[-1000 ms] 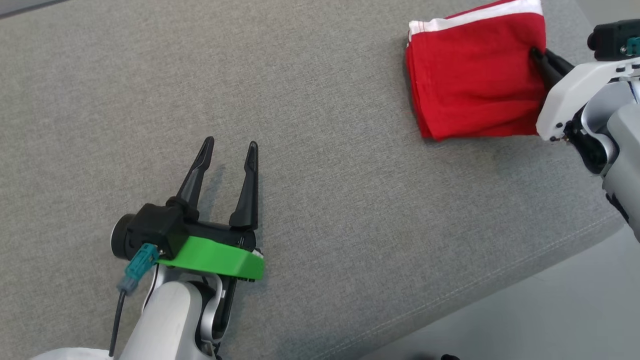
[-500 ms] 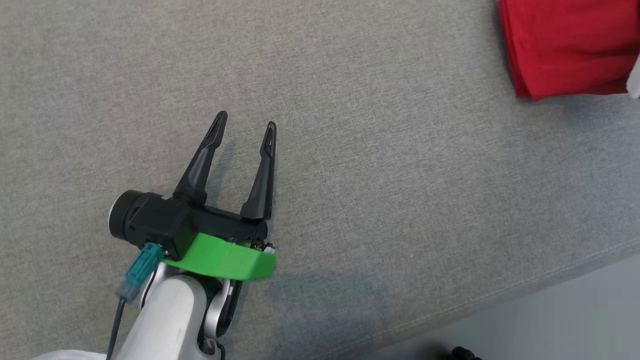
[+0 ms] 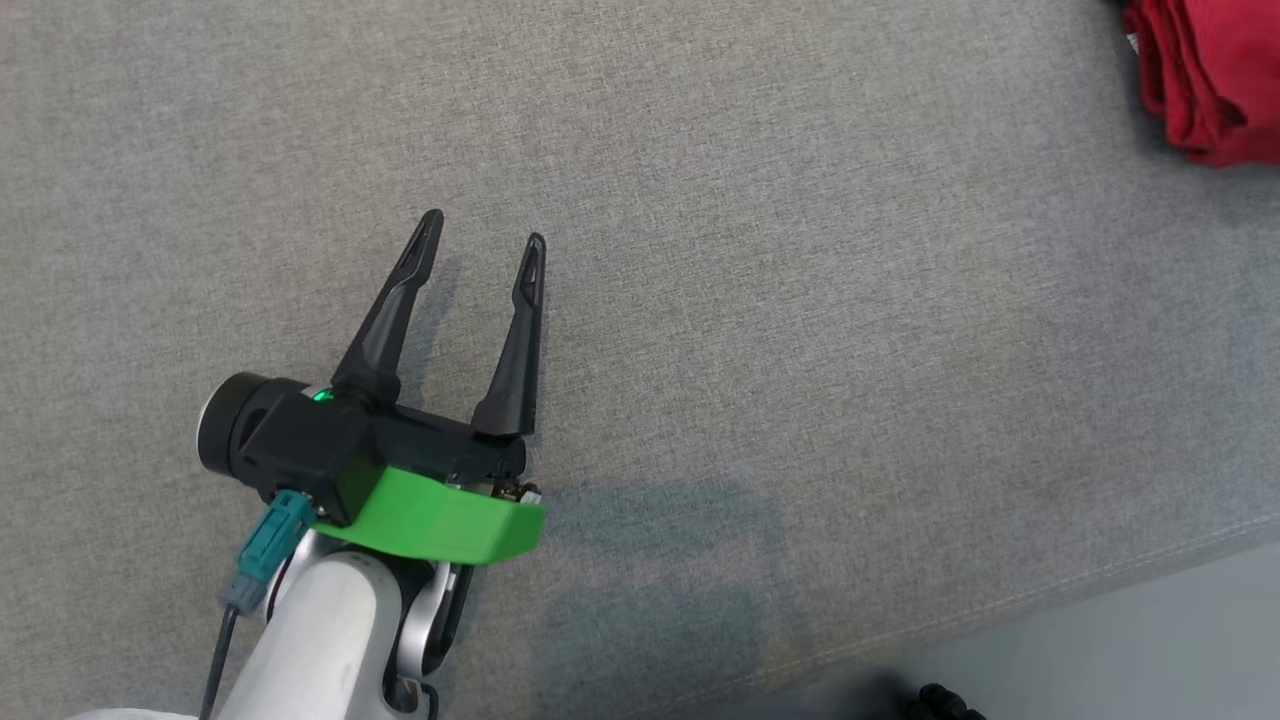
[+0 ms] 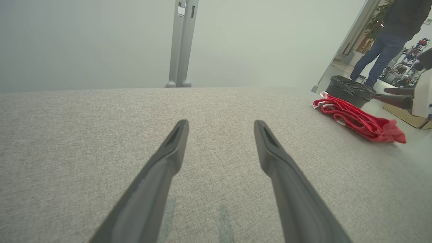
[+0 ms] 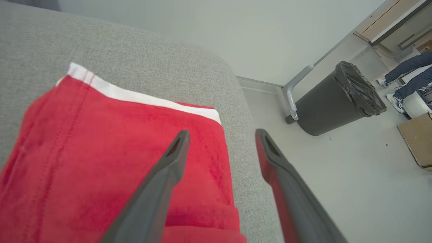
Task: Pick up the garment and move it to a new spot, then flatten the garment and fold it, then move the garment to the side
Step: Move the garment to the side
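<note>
The garment [image 3: 1215, 80] is red with a white band, folded, and lies at the grey padded surface's far right corner; the head view cuts it off at the top right. From the right wrist view I see the garment [image 5: 101, 152] flat under my right gripper [image 5: 221, 133], which is open above its right edge with nothing between the fingers. My left gripper [image 3: 483, 228] hovers open and empty over bare grey fabric, well to the left of the garment. In the left wrist view, my left gripper [image 4: 221, 125] points across the surface, with the garment [image 4: 357, 118] at the right and my right gripper [image 4: 395, 95] just beyond it.
The grey padded surface [image 3: 800, 300] ends in a seamed front edge [image 3: 1100, 590] with pale floor below. Off its right end stand a black bin [image 5: 337, 98] and a cardboard box [image 5: 416, 138]. A person [image 4: 388, 33] stands farther off.
My right gripper was shut on the garment's right edge and has opened, letting it go. The head camera has swung left, so the garment now sits at the picture's top right corner.
</note>
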Robot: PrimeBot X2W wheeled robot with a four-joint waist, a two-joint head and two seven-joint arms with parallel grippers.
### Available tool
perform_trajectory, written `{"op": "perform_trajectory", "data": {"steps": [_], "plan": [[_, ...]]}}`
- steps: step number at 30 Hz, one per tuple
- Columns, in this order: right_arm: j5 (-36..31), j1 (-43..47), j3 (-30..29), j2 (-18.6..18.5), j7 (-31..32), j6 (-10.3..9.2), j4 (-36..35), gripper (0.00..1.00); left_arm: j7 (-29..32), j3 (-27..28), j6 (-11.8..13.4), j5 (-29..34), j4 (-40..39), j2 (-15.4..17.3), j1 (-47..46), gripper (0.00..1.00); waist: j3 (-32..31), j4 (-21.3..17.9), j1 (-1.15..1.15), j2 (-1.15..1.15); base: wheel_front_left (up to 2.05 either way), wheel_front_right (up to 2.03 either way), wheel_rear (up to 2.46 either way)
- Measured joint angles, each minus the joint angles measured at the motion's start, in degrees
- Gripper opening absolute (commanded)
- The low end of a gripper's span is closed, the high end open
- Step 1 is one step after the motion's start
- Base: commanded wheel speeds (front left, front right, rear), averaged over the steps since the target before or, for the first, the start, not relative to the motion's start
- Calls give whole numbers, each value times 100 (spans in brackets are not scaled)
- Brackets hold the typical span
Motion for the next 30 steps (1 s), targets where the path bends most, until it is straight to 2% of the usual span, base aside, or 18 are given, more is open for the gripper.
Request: {"op": "perform_trajectory", "data": {"steps": [8, 19, 30], "plan": [[-437, 63, -624, 126, -13, 0, -205, 100, -15, -9, 27, -41, 57, 3, 1, 100, -100, -96, 0, 0, 0, 0, 0], [-1129, 962, -1384, 391, -16, 0, -1604, 100, -336, 205, 47, -319, 597, -45, 0, 100, -761, -149, 0, 0, 0, 0, 0], [-1751, 2377, -2315, 972, -16, 0, -3059, 100, -679, 990, 305, -680, 1641, -46, 331, 100, -1810, -103, 0, 0, 0, 0, 0]]}}
